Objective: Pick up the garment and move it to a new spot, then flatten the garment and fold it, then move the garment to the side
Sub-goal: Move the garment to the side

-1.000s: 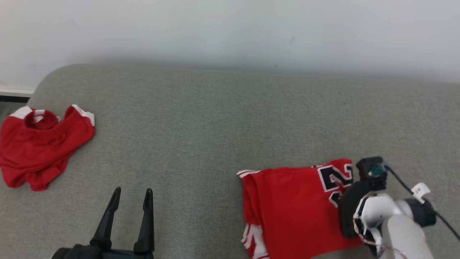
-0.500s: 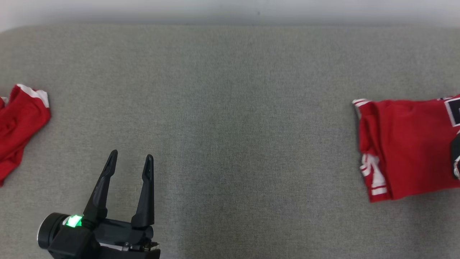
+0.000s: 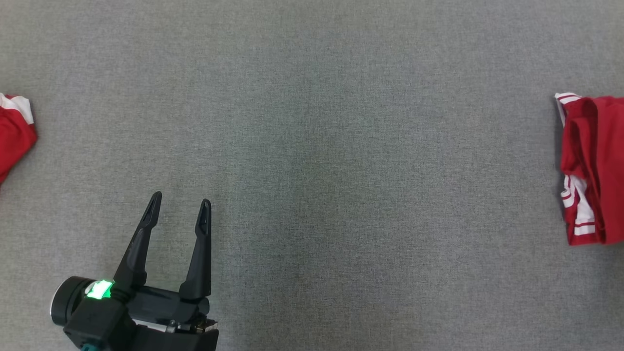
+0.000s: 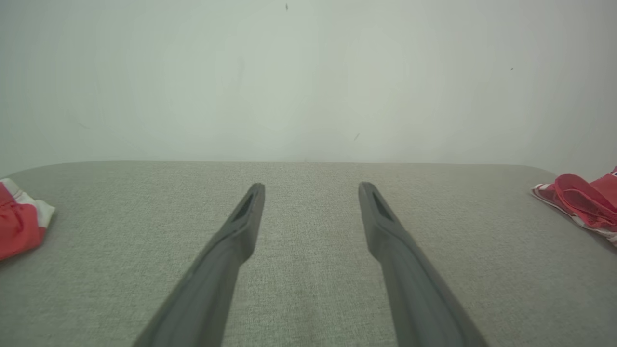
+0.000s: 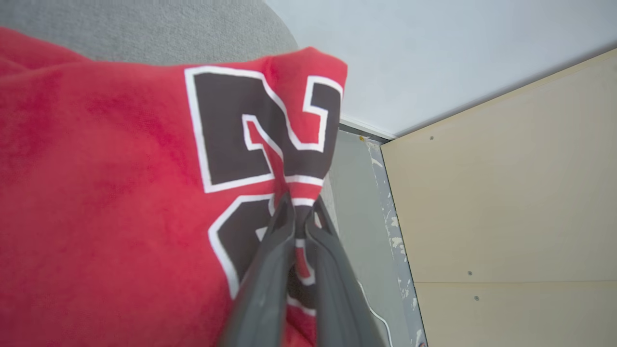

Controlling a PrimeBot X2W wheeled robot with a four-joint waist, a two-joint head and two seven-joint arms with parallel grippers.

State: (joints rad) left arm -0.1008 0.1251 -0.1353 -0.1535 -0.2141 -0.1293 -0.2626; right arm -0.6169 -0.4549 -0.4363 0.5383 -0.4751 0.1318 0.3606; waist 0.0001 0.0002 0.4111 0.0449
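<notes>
The garment, a folded red jersey [image 3: 592, 165] with white stripes and a black number, lies at the right edge of the grey table [image 3: 341, 146]. In the right wrist view my right gripper [image 5: 301, 202] is shut on the jersey [image 5: 120, 193], pinching its edge by the number. That edge is lifted a little off the table. My left gripper [image 3: 181, 199] hovers open over bare table at the lower left, nothing between its fingers. In the left wrist view the open left gripper [image 4: 312, 185] points at the wall, with the jersey [image 4: 578, 197] far right.
A second red garment [image 3: 12, 126] lies crumpled at the table's left edge, also in the left wrist view [image 4: 19, 224]. A white wall [image 4: 308, 72] stands behind the table. Past the table's right end are a beige panel [image 5: 506, 193] and floor.
The head camera has dipped and closed in, and my right gripper has pulled the jersey to the right, so both red garments slid to the picture's edges and the right arm left it. Both grippers kept their state.
</notes>
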